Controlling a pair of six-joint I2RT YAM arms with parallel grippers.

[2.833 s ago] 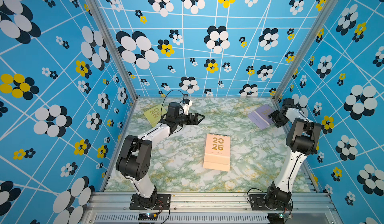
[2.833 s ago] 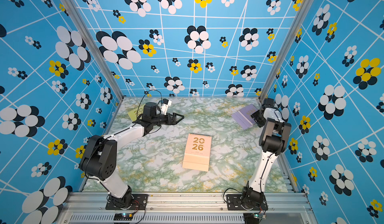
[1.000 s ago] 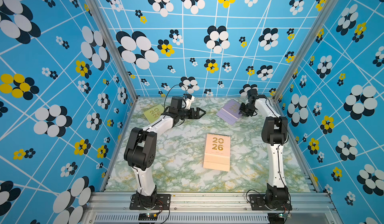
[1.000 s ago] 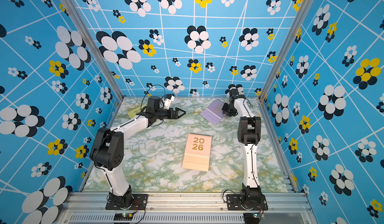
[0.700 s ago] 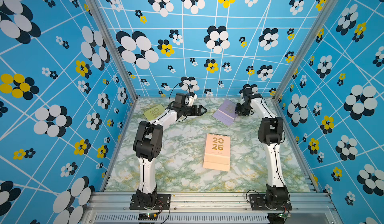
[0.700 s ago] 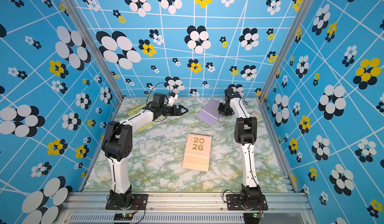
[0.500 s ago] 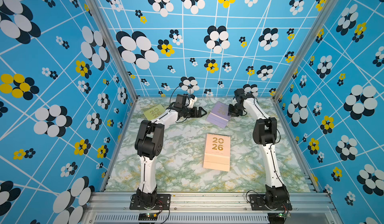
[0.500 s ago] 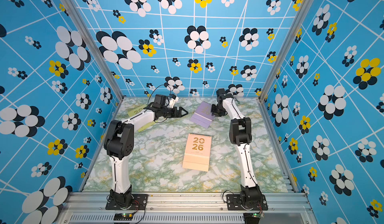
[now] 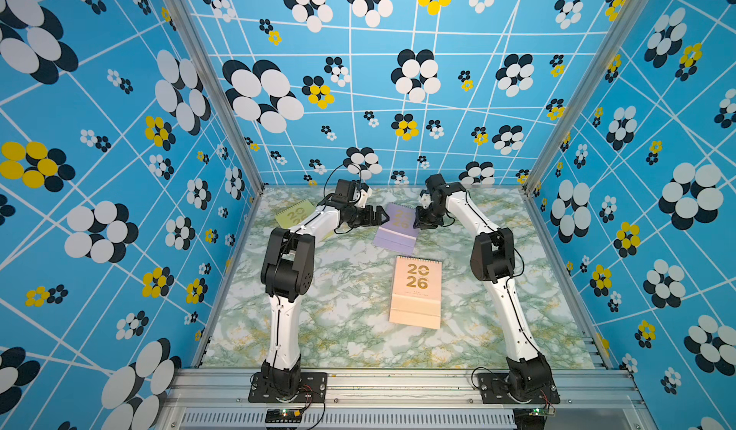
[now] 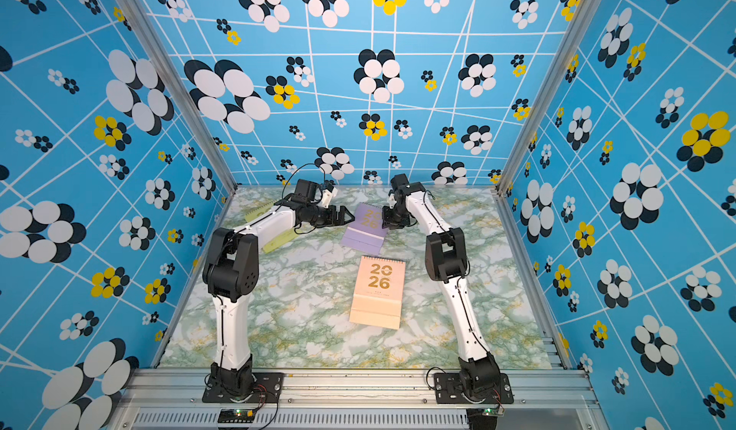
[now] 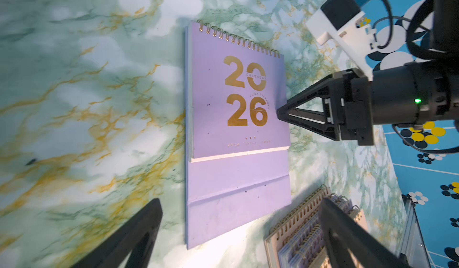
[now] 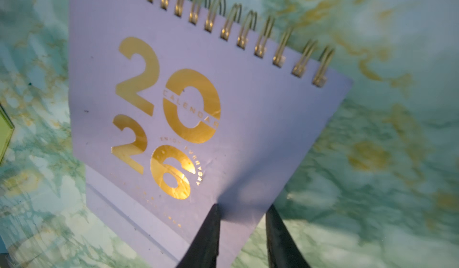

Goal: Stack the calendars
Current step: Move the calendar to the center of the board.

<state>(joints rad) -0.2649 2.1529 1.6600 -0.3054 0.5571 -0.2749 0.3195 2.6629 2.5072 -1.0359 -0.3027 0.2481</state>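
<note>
stack topped by a peach spiral-bound desk calendar (image 9: pixel 417 288) with gold 2026 lies flat mid-frame on the green marbled tabletop (image 9: pixel 350 328). past it, a lilac spiral-bound calendar (image 9: pixel 396 231) sits above centre. right gripper (image 11: pixel 279 114) jaws pinch its right edge. left gripper (image 9: pixel 379 217) jaws are spread wide just left of it. yellow-green calendar (image 9: pixel 292 213) is upper left, partly behind the left arm.

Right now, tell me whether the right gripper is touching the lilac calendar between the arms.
Touching. In the left wrist view the right gripper pinches the long edge of the lilac calendar, beside the gold 26.
</note>
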